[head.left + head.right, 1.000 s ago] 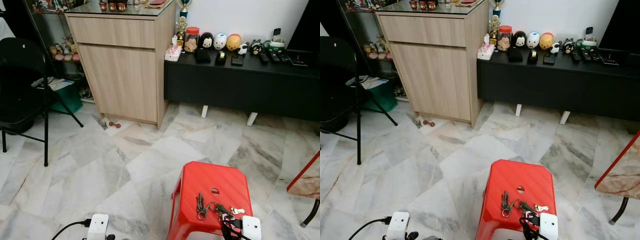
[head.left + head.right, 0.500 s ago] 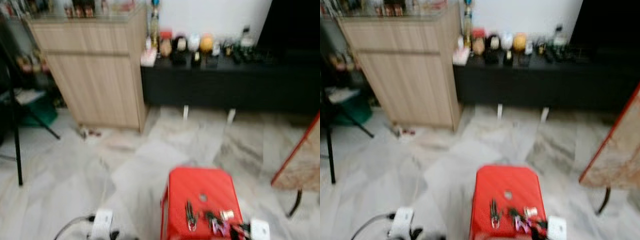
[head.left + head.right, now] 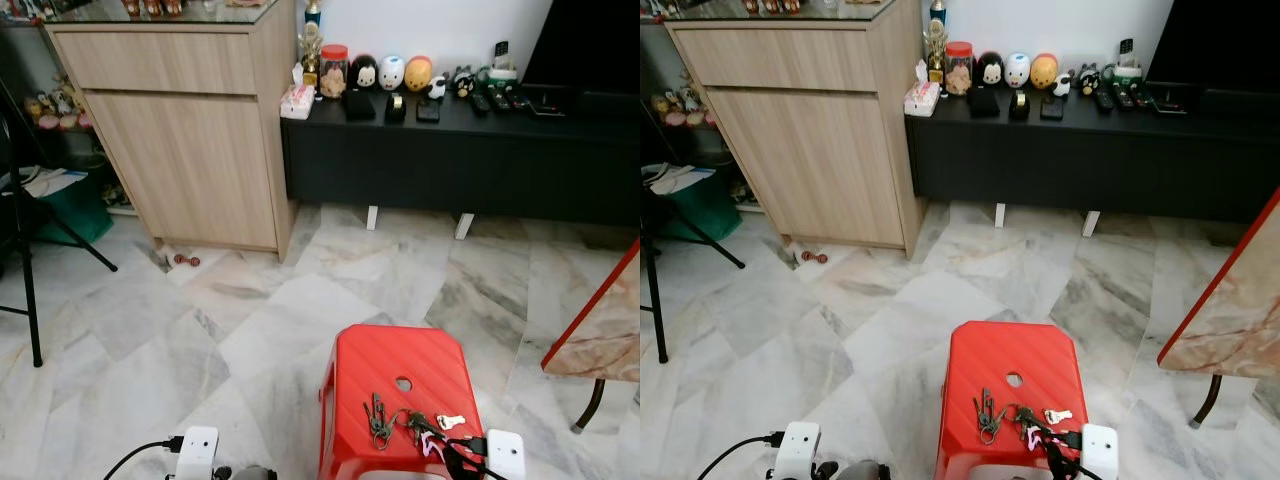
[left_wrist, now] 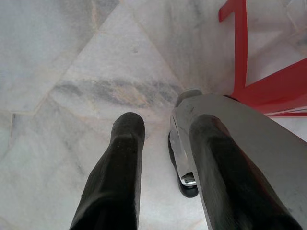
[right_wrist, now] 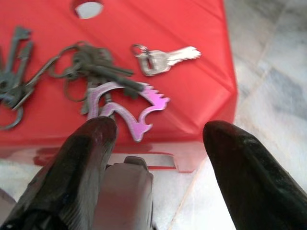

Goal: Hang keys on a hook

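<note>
A red plastic stool [image 3: 395, 375] stands on the marble floor just in front of me. Three sets of keys lie on its near edge: a dark bunch [image 3: 378, 420], a bunch with a pink charm [image 5: 125, 109], and a single silver key [image 5: 165, 58]. My right gripper [image 5: 160, 136] hovers open at the stool's near edge, just short of the pink charm, with nothing between its fingers. My left gripper [image 4: 165, 129] hangs low to the left of the stool, open and pointing at the floor.
A wooden cabinet [image 3: 190, 130] stands at the back left, a black low console [image 3: 450, 150] with figurines and remotes beside it. A black chair leg [image 3: 25, 290] is at the left. A red-edged marble table [image 3: 600, 330] is at the right. Two small red things [image 3: 187, 261] lie near the cabinet.
The whole view has shifted as the camera turned to the right, blurring midway. The keys lie as before on the stool, and the right gripper keeps its place by them.
</note>
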### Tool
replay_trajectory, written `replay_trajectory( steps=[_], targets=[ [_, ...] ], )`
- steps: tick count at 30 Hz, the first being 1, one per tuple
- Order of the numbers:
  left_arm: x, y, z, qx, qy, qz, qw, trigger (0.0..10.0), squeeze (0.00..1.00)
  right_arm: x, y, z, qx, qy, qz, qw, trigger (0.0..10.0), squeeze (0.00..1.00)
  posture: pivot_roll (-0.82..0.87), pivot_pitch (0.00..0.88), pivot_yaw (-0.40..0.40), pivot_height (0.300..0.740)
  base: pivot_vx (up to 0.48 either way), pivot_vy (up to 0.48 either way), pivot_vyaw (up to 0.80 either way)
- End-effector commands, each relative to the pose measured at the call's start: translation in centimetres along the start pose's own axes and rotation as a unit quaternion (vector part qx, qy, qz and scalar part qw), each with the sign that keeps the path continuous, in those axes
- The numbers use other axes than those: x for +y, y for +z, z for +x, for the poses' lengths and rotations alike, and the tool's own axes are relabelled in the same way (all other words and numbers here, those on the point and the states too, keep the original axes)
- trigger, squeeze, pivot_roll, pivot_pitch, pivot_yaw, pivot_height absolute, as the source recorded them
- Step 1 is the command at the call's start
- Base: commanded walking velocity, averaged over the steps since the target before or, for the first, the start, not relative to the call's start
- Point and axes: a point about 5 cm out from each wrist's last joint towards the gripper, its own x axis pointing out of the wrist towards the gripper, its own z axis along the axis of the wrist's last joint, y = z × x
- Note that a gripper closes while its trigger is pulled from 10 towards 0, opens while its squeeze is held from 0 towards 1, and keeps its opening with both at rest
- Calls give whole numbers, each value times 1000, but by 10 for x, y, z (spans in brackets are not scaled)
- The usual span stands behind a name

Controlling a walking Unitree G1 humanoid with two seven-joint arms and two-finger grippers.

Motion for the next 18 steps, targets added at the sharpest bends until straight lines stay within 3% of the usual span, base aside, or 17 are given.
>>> replay_trajectory(
  steps=[1,2,5,9,10,11,12,13,18],
  targets=[
    [2,-3,-1,7,4,-2,1000,10000,0,-1,5,1,-10,9,-19,1000,10000,0,-2,0,-23,652,0,0,0],
    [2,-3,-1,7,4,-2,1000,10000,0,-1,5,1,-10,9,-19,1000,10000,0,-2,0,-23,652,0,0,0],
    [2,-4,-1,7,4,-1,1000,10000,0,3,12,2,-13,60,-119,991,10000,0,-6,0,-24,652,0,0,0],
    [1,-5,-1,9,3,-1,1000,10000,0,5,15,2,-4,89,-183,979,10000,0,-5,0,-28,652,0,0,0],
    [0,-6,-1,10,2,-2,1000,10000,0,5,16,3,0,96,-216,972,10000,216,-6,1,-30,652,0,0,0],
    [0,-6,-1,10,2,-2,1000,10000,0,5,16,3,0,96,-216,972,10000,216,-6,1,-30,652,0,0,0],
    [0,-6,-1,10,2,-3,1000,10000,0,4,16,3,4,96,-246,964,10000,855,-7,2,-31,652,0,0,0],
    [-1,-7,-1,11,2,-3,1000,10000,0,4,17,3,5,97,-260,961,10000,1000,-6,5,-32,652,0,0,0],
    [-1,-9,-2,13,1,-5,1000,10000,0,1,16,2,2,86,-273,958,10000,1000,-2,12,-33,652,0,0,0]
  ],
)
